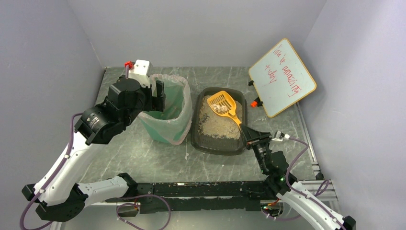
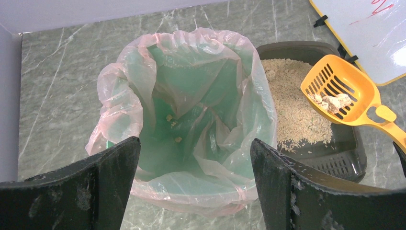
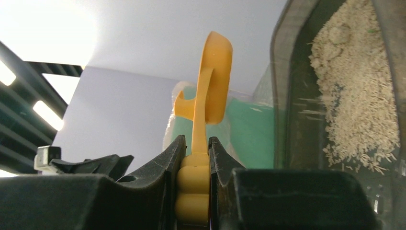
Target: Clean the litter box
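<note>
black arm bases (image 1: pixel 57 196) at the near edge, orange scoop (image 1: pixel 225 103) held over the litter box (image 1: pixel 215 147).
top view: a grey marbled table (image 1: pixel 134 155) closed in by plain pale walls (image 1: pixel 191 28); the litter box lies mid-table, just right of the green bin (image 1: pixel 167 112), with a whiteboard (image 1: pixel 282 76) leaning at the far right. left wrist view: the left gripper (image 2: pixel 193 143) hangs over the bin's mouth, jaws spread wide with nothing between them; here too the pale clumps (image 2: pixel 332 101) in the scoop show clearly. right wrist view: the right gripper (image 3: pixel 193 143) is clamped on the scoop's handle, and ceiling lights (image 3: pixel 48 115) show behind it, seen in no other view.
</note>
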Robot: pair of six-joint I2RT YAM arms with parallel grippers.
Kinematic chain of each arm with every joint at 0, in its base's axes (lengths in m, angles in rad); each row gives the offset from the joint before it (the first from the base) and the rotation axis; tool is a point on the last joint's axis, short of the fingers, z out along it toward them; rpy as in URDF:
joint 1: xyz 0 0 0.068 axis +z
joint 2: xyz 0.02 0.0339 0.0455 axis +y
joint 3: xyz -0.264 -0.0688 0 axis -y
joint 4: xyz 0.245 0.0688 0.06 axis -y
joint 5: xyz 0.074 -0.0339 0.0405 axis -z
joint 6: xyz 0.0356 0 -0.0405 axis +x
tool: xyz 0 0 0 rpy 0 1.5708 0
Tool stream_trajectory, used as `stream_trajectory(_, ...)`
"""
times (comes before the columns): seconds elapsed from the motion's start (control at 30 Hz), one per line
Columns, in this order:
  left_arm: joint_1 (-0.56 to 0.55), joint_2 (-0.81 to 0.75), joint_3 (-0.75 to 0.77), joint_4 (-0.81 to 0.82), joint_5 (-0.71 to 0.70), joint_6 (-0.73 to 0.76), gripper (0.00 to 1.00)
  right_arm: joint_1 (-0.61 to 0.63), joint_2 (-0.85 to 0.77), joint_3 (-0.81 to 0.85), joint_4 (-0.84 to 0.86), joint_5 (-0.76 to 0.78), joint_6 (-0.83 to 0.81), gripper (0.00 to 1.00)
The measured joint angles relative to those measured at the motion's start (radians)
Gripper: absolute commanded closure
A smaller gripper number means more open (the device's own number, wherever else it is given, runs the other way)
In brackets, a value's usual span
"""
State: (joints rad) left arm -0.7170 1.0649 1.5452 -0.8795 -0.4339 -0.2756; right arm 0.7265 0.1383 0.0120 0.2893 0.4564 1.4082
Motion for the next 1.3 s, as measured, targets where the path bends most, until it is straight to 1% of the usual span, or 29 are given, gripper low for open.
stream_trajectory(0.07,0.0,0.0,0.0,0.0,0.0,0.0,0.09,0.0,0.014,0.004,0.017,-0.013,0.017,1.0)
stream_trajectory(0.13,0.0,0.0,0.0,0.0,0.001,0.0,0.09,0.0,0.029,0.01,-0.003,-0.015,0.034,1.0)
stream_trajectory(0.27,0.0,0.0,0.0,0.0,0.003,0.0,0.09,0.0,0.02,0.003,-0.006,-0.019,0.079,1.0)
stream_trajectory(0.37,0.0,-0.001,0.0,0.0,0.003,0.0,0.08,0.0,-0.018,0.022,-0.099,-0.004,0.097,1.0)
stream_trajectory(0.47,0.0,-0.003,0.0,0.001,0.003,0.0,0.1,-0.002,-0.072,0.003,-0.097,-0.007,0.121,1.0)
stream_trajectory(0.57,0.0,-0.003,0.0,0.001,0.004,0.0,0.09,-0.001,-0.061,0.027,-0.164,-0.001,0.129,1.0)
stream_trajectory(0.67,0.0,-0.003,-0.003,0.004,0.01,-0.001,0.09,-0.002,-0.049,0.018,-0.137,-0.017,0.14,1.0)
stream_trajectory(0.7,0.0,-0.003,-0.003,0.004,0.011,-0.001,0.09,-0.002,-0.033,0.032,-0.169,-0.019,0.143,1.0)
stream_trajectory(0.77,0.0,-0.003,-0.003,0.003,0.011,-0.001,0.08,-0.002,-0.017,0.053,-0.206,-0.015,0.143,1.0)
stream_trajectory(0.83,0.0,-0.003,-0.003,0.004,0.01,-0.001,0.09,-0.002,-0.026,0.036,-0.163,-0.026,0.148,1.0)
stream_trajectory(0.97,0.0,-0.004,-0.003,0.002,0.011,-0.002,0.09,-0.002,-0.024,0.041,-0.191,-0.029,0.147,1.0)
stream_trajectory(1.03,0.0,-0.004,-0.003,0.003,0.011,-0.002,0.09,-0.003,-0.028,0.026,-0.155,-0.032,0.143,1.0)
stream_trajectory(1.13,0.0,-0.007,-0.003,0.003,0.011,-0.002,0.08,-0.002,-0.018,0.055,-0.199,-0.015,0.119,1.0)
stream_trajectory(1.2,0.0,-0.011,-0.006,0.005,0.011,-0.002,0.09,-0.003,-0.014,0.059,-0.159,-0.016,0.103,1.0)
stream_trajectory(1.3,0.0,-0.013,-0.007,0.004,0.011,-0.002,0.08,-0.002,0.016,0.097,-0.197,-0.003,0.087,1.0)
